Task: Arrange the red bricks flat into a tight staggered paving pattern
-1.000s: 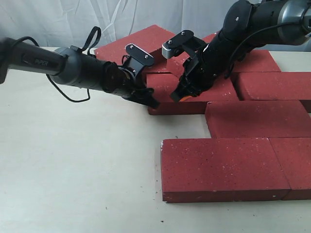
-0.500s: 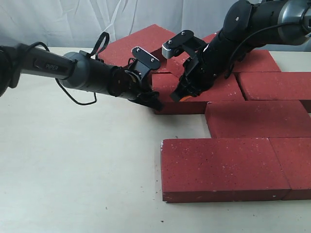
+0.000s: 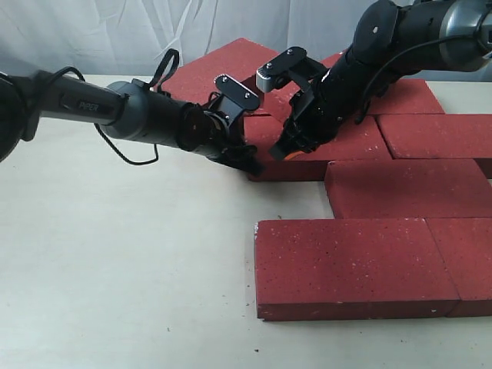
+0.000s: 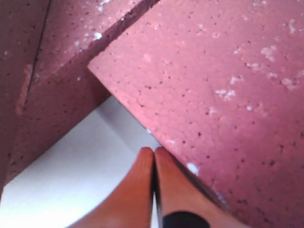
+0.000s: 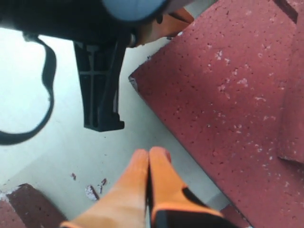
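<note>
Exterior view: the red bricks [image 3: 354,265] lie on a pale matte table [image 3: 115,277], the front ones flat, some at the rear piled askew on others. They are rough dark-red slabs flecked with white, set in offset rows toward the right and rear, and the rightmost ones are cut off by the frame. My left gripper [image 3: 250,164] is at the left end of the middle brick [image 3: 342,146]. My right gripper [image 3: 286,152] is just beside it, over that brick's top. My own black housings hide the tips here, so I cannot tell contact from this view.

Left wrist view: my orange fingertips [image 4: 137,190], smooth and tapering, are pressed together with nothing between them, close against the brick's straight edge. Its face is grainy and pitted, with pale chips.

Right wrist view: my orange fingers [image 5: 133,185] are likewise closed on nothing, above bare table beside a chipped brick corner. A few dark red crumbs [image 5: 90,192] lie near. My left arm's black bracket [image 5: 99,85] overhangs, its upper part blurred.
</note>
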`<state>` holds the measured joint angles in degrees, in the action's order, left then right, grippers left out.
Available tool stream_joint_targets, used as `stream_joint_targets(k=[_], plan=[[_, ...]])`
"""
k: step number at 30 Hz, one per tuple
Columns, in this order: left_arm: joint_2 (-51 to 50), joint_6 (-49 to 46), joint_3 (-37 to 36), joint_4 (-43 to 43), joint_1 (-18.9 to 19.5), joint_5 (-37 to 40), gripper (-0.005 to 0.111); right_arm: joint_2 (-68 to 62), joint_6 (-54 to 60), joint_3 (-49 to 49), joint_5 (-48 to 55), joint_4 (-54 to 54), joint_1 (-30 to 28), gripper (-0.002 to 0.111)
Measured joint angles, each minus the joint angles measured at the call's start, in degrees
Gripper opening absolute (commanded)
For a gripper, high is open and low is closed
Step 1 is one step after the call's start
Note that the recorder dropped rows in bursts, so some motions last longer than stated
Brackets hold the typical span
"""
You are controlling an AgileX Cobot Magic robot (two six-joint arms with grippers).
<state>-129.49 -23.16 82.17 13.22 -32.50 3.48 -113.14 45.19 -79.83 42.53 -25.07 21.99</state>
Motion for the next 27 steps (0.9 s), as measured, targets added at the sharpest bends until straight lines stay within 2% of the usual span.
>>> stream_joint_targets(k=[15,27], plan=[[0.0,0.0,0.0,0.33,-0.91,-0.57,0.0,0.0,0.0,0.0,0.0,0.0,0.0,-0.001],[0.12,0.0,0.58,-3.09,1.68,6.22,0.0,0.0,0.0,0.0,-0.11,0.26,0.0,-0.001]])
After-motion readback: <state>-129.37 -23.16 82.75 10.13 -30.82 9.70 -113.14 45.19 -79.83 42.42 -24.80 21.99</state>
